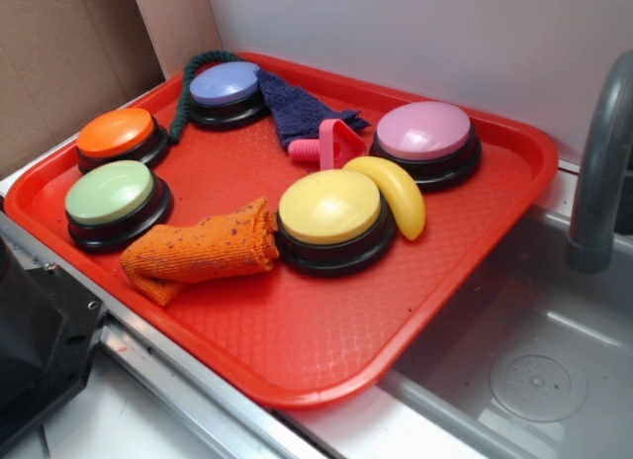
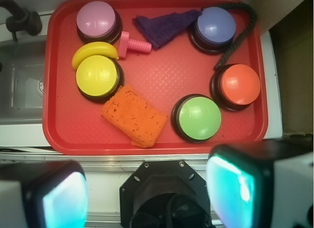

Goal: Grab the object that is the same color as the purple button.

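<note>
You are looking at a red tray (image 2: 64,134) sitting on the counter (image 1: 148,419) beside a sink (image 1: 524,370), with the gripper (image 2: 147,198) held back over the tray's near edge, well apart from everything on it. In the wrist view its two pads stand wide apart at the bottom corners with nothing between them, so the jaws are open and empty. The dark navy-purple rag (image 2: 164,26) lies flat at the far side of the tray, one corner touching the purple button (image 2: 215,25), which sits in the far corner. A dark green rope (image 2: 234,39) curls around that button and runs down toward the orange button (image 2: 240,84). Just beside the rag on its other side you can see a pink plastic screw piece (image 2: 131,44), and past it the pink button (image 2: 97,19). A yellow banana (image 2: 93,52) rests between the pink button and the yellow button (image 2: 97,75), touching the yellow one. The orange speckled cloth (image 2: 135,116) lies folded near the tray's front, between the yellow button and the green button (image 2: 198,117).
</note>
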Motion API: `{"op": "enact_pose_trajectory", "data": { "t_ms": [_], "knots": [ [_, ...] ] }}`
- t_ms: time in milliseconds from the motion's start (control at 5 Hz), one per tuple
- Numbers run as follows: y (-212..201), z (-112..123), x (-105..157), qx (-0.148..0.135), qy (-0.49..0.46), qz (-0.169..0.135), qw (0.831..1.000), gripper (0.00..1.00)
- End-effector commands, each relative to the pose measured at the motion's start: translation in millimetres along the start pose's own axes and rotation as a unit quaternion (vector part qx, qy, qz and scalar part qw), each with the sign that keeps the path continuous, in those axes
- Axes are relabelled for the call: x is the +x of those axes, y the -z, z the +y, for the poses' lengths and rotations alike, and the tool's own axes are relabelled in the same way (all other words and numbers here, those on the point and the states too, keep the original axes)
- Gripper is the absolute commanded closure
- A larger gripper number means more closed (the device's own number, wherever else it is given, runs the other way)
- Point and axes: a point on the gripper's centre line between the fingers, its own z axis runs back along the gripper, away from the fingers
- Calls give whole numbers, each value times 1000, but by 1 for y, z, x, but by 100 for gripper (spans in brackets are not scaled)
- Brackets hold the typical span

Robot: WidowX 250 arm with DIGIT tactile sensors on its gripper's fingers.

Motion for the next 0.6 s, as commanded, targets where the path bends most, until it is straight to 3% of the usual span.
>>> {"op": "enact_pose_trajectory", "data": {
  "t_ms": [0,400],
  "knots": [
    [0,0,0,0,0,0,1000,0],
    [34,5,56,-10,-125,-7,992,0]
  ]
}}
